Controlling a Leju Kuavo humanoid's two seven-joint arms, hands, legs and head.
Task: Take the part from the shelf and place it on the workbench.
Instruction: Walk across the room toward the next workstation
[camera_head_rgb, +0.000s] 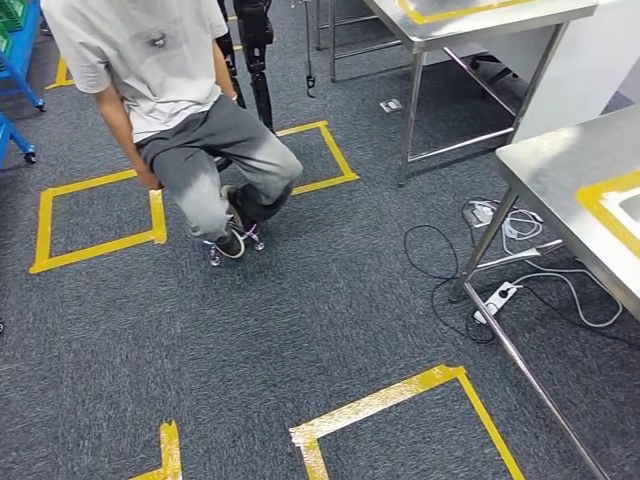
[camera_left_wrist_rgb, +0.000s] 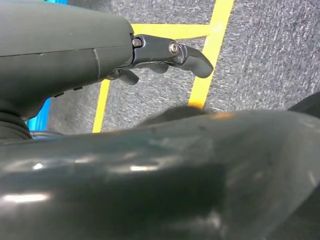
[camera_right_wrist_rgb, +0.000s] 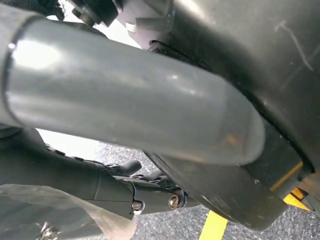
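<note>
Your robot's right hand (camera_right_wrist_rgb: 124, 192) holds a clear plastic bag (camera_right_wrist_rgb: 64, 212) with a small metal part inside, lying just under its fingers (camera_right_wrist_rgb: 151, 195). The left hand (camera_left_wrist_rgb: 113, 55) hangs over grey carpet (camera_head_rgb: 302, 320), fingers (camera_left_wrist_rgb: 188, 57) extended, holding nothing. A person (camera_head_rgb: 173, 110) sits near a steel table (camera_head_rgb: 558, 170).

My left hand (camera_left_wrist_rgb: 124, 60) hangs low, its dark fingers (camera_left_wrist_rgb: 188, 57) stretched out nearly straight and holding nothing. My right hand (camera_right_wrist_rgb: 124, 187) seems to grip a clear plastic bag, fingers (camera_right_wrist_rgb: 128, 167) partly hidden.
</note>
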